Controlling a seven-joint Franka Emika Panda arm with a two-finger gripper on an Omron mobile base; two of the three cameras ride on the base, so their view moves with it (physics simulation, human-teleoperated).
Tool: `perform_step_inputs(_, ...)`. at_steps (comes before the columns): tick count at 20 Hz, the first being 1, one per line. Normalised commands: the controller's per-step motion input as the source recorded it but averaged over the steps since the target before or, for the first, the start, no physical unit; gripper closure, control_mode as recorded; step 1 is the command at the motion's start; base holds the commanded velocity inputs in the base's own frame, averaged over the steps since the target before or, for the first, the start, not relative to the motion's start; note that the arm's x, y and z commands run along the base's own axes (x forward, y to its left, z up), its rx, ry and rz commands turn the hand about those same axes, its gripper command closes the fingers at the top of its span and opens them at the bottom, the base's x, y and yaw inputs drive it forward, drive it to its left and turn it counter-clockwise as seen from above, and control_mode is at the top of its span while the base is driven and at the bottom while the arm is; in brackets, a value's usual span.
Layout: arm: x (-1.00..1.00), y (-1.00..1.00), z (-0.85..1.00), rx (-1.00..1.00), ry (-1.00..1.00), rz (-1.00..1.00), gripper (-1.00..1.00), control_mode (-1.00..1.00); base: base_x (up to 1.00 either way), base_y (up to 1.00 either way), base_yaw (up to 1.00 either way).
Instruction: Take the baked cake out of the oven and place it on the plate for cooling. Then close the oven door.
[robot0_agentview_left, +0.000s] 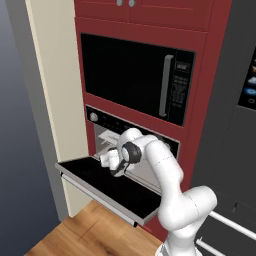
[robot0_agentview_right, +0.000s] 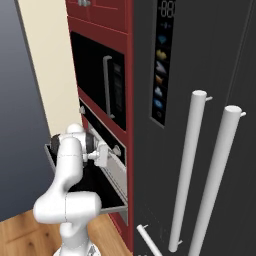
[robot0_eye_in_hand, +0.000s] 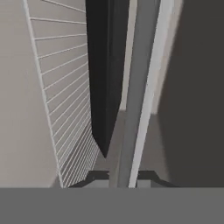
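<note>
**Gripper at the open oven mouth**

The oven door (robot0_agentview_left: 107, 187) lies folded down flat, its front edge jutting over the floor. The gripper (robot0_agentview_left: 104, 159) hovers just above it at the oven (robot0_agentview_left: 150, 150) opening; whether its fingers are apart cannot be told. One wire rack (robot0_eye_in_hand: 65, 100) shows inside. One microwave (robot0_agentview_left: 135, 77) sits above.

Wire oven rack (robot0_eye_in_hand: 65, 109) at left, dark panel beside it, grey bar (robot0_eye_in_hand: 140, 96) running lengthwise, end effector (robot0_eye_in_hand: 124, 178) fingertips astride it

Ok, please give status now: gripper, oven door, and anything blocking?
Gripper at the oven mouth, fingers' state unclear. Oven door down, fully open. Wire rack beside the hand; cake not sighted.
</note>
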Motion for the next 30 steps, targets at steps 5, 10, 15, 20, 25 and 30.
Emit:
perform_step_inputs(5,-0.62,0.56,-0.05,0.08,0.00,0.02,1.00,-1.00,0.00,0.00,0.00)
perform_step_inputs(10,-0.68,0.55,-0.06,0.11,0.02,0.03,1.00,-1.00,0.00,0.00,0.00)
perform_step_inputs(15,-0.72,0.51,-0.01,0.14,0.02,0.03,1.00,-1.00,0.00,0.00,0.00)
perform_step_inputs(20,-0.73,0.47,0.00,0.15,0.02,0.03,1.00,-1.00,0.00,0.00,0.00)
perform_step_inputs(25,-0.82,0.51,0.00,0.13,0.01,0.02,1.00,-1.00,0.00,0.00,0.00)
perform_step_inputs(30,-0.80,0.48,0.08,0.13,0.01,0.01,1.00,-1.00,0.00,0.00,0.00)
